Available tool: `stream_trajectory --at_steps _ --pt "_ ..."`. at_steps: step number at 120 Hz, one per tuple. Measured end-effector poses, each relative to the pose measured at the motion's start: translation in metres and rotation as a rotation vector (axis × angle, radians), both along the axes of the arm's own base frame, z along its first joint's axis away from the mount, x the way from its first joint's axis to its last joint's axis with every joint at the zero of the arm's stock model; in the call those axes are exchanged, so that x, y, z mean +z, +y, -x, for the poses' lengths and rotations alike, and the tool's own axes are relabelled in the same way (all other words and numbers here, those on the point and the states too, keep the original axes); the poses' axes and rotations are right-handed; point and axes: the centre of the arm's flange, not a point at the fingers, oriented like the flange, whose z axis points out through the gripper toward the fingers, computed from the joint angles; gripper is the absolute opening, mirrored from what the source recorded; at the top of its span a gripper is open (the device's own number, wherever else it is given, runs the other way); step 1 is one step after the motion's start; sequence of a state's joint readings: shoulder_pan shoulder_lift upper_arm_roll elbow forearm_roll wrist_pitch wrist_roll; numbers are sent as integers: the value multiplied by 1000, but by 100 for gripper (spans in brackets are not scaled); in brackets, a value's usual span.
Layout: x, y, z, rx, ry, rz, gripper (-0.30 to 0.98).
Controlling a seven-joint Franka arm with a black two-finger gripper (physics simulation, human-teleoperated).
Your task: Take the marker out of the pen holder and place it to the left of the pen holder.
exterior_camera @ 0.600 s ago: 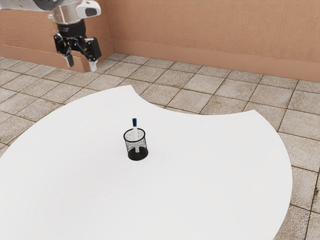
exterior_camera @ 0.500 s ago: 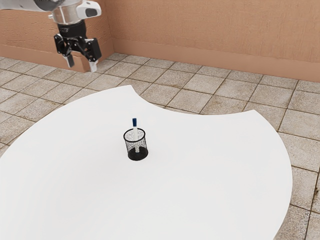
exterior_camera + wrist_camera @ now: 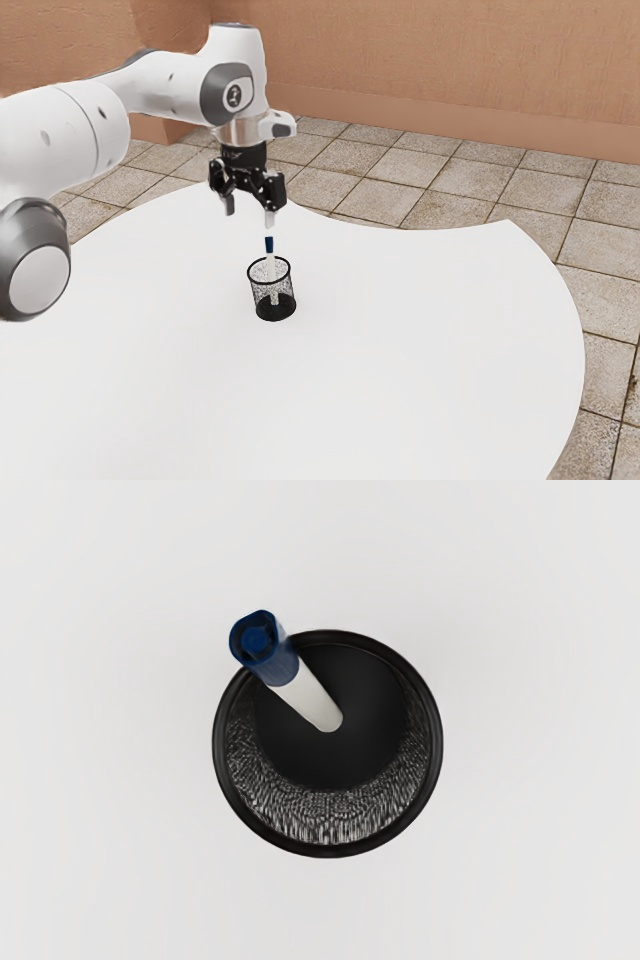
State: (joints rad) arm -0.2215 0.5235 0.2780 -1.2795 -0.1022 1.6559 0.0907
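Arm (image 3: pixel 80 130) cut off at ext. view's left, worktop (image 3: pixel 430 350) at its bottom. Marker (image 3: pixel 269 244) leans in pen holder (image 3: pixel 275 313), blue end above rim, lower part faint thru mesh. Claw (image 3: pixel 249 214) open above; gap to marker unclear.

Pen holder (image 3: pixel 330 820): exterior oblique, wrist close overhead

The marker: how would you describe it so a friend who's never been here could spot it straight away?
Start with the big white table, then find the round black mesh pen holder standing on it. The marker leans inside, its end poking above the rim. Unlike its all-black holder, it is slim and white with a dark blue cap.
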Motion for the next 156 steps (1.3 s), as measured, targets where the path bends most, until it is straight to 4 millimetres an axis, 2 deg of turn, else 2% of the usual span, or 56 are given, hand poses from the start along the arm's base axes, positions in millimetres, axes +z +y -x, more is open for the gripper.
stream_trajectory --at_steps 13,22,41,67,78,98,121,139,156 --pt "-35 7 -19 13 -4 6 67" --pt "-57 23 -34 31 -9 23 67" --pt "-64 45 -50 52 -47 40 67" --pt "-98 50 -69 53 -48 93 67" --pt "-104 47 -70 47 -47 89 67" --pt "-100 38 -69 34 -40 109 65" --pt "-101 42 -61 42 21 103 61" --pt "-103 40 -58 42 49 104 53" --pt "-104 40 -57 45 60 103 31"
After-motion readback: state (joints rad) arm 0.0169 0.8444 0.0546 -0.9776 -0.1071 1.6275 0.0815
